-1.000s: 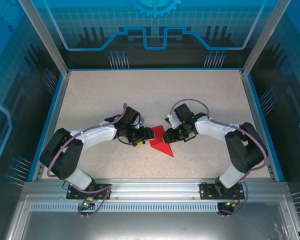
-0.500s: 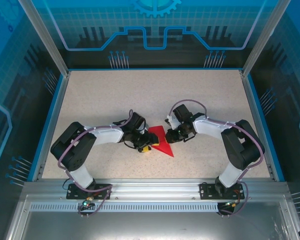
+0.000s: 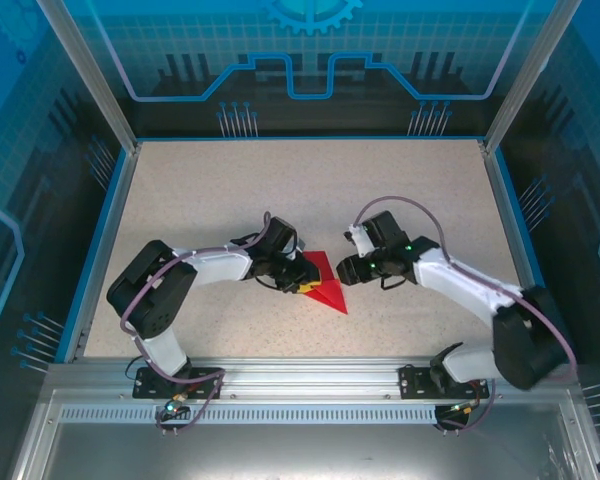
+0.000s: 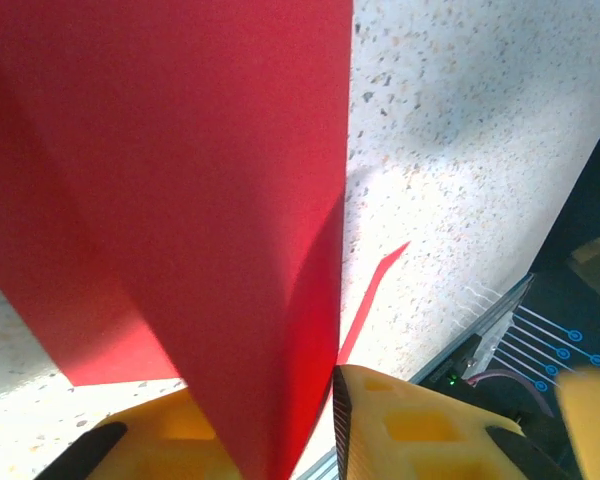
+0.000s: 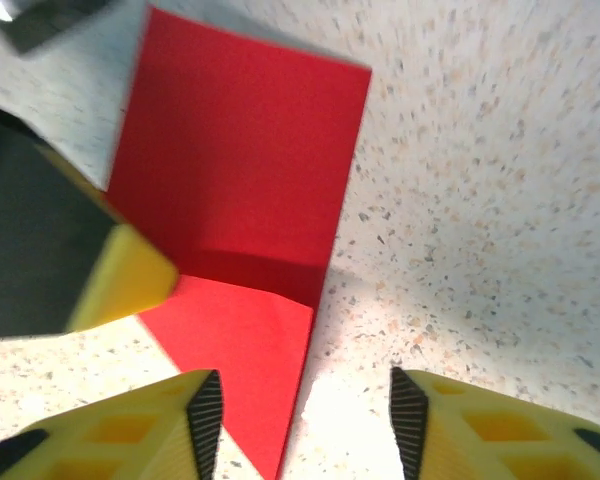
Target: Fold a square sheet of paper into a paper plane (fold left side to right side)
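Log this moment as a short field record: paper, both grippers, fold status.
paper: the square sheet of paper, red, pointed triangle outline, middle of the table
left gripper: at the sheet's left edge, paper between its fingers; clamp unclear
right gripper: open, empty, over bare table just right of the sheet
fold status: left part of the sheet appears lifted off the table, already laid over to the right
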Tool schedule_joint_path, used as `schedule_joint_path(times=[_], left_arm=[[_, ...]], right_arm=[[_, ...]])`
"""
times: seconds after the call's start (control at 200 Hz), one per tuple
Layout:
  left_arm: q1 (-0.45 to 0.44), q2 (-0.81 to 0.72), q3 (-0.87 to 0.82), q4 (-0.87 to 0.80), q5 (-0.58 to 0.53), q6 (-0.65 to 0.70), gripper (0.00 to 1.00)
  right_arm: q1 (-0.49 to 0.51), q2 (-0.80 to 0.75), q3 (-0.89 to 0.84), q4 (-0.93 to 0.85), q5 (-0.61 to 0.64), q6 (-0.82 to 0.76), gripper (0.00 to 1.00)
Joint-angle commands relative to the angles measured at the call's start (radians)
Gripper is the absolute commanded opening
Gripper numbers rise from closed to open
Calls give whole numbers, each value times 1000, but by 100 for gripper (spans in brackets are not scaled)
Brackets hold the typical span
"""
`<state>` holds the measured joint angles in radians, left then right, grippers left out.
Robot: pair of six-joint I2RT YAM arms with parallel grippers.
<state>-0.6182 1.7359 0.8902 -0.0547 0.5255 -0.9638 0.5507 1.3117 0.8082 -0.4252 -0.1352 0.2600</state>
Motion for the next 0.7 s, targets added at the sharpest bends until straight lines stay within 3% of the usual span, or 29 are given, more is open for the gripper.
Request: schedule_joint_path(times=[0.0, 0.245, 0.49, 0.695], left_arm=[[-6, -5, 47, -29, 32, -24, 23], [-5, 6, 90, -57, 29, -44, 22], [-5, 13, 111, -75, 22, -51, 21], [-2, 2, 112, -98, 13, -41, 22]], right_arm=[[98, -96, -70, 23, 68, -30, 57], [322, -52, -149, 120, 227, -53, 62], [347, 61, -110, 149, 286, -72, 58], [346, 120, -95, 145, 293, -67, 46]])
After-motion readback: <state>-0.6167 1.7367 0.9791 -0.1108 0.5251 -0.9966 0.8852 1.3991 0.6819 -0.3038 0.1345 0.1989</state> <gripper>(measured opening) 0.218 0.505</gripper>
